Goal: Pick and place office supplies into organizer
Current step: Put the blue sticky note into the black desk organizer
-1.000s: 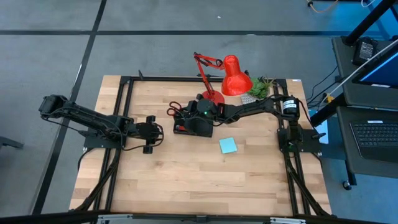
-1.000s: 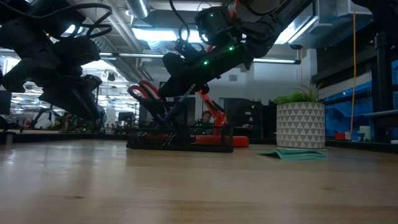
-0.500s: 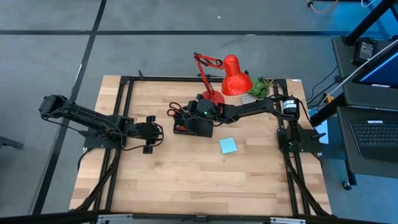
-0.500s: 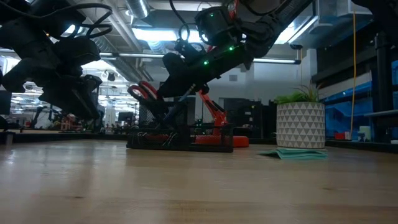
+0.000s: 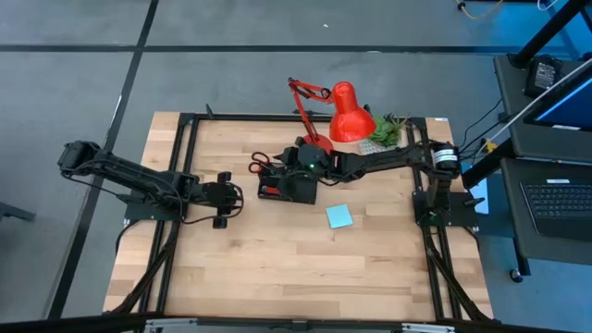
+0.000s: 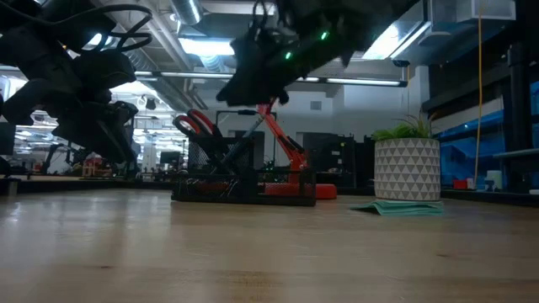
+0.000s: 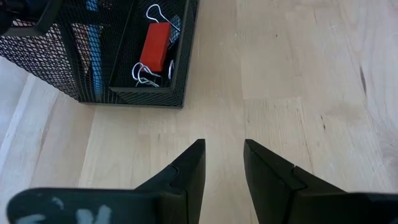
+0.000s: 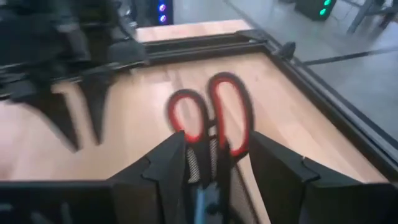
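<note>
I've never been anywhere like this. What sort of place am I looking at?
Most likely a robotics lab or workshop. Two dark robot arms are mounted on a framed wooden table, a laptop sits on a stand beside it, and the low view shows a big industrial room with ceiling pipes and strip lights.

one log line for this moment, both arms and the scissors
right gripper: open above organizer | scissors: standing in organizer | left gripper: open, waiting beside it

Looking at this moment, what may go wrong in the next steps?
1. The right gripper is open just above the scissors standing in the organizer; while rising it may catch the red handles and pull them out.
2. The sticky-note pad lies flat on the table; the fingers may slide over it.
</note>
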`<act>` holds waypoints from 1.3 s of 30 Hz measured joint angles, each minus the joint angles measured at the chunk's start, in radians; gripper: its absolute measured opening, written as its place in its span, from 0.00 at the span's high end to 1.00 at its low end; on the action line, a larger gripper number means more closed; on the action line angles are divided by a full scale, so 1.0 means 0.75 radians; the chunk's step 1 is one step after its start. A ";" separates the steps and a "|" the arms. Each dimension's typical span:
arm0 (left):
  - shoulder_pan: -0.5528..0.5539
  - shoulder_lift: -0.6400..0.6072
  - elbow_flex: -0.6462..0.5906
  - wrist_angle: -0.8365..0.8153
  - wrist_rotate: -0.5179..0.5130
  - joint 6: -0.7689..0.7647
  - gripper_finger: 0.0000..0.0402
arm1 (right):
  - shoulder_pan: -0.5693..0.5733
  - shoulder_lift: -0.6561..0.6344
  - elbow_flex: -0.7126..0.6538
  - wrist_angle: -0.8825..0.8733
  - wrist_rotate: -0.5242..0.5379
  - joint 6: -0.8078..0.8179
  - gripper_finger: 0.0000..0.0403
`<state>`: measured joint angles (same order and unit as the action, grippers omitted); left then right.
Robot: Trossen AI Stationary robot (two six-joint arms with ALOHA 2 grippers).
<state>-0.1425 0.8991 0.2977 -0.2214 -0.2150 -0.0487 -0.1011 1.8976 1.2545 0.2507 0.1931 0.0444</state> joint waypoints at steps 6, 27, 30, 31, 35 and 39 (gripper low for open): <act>0.000 0.000 0.000 -0.001 0.001 -0.001 0.74 | 0.089 -0.110 0.001 -0.256 -0.003 0.007 0.56; 0.000 0.000 0.000 0.001 0.001 -0.001 0.74 | 0.385 -0.155 0.001 -1.208 -0.003 0.913 0.56; 0.000 0.000 0.000 0.015 0.001 -0.001 0.74 | 0.387 -0.155 0.001 -1.333 -0.012 1.041 0.56; 0.000 0.000 0.000 0.020 0.001 -0.001 0.74 | 0.387 -0.155 0.001 -1.376 -0.018 1.089 0.56; 0.000 0.000 0.000 0.022 0.001 -0.001 0.74 | 0.387 -0.155 0.001 -1.540 -0.032 1.308 0.57; 0.000 0.000 0.000 0.026 0.001 -0.001 0.74 | 0.386 -0.155 0.001 -1.610 -0.049 1.438 0.61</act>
<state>-0.1425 0.8989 0.2977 -0.2016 -0.2146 -0.0498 0.1886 1.7814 1.2552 -0.9569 0.1566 1.1230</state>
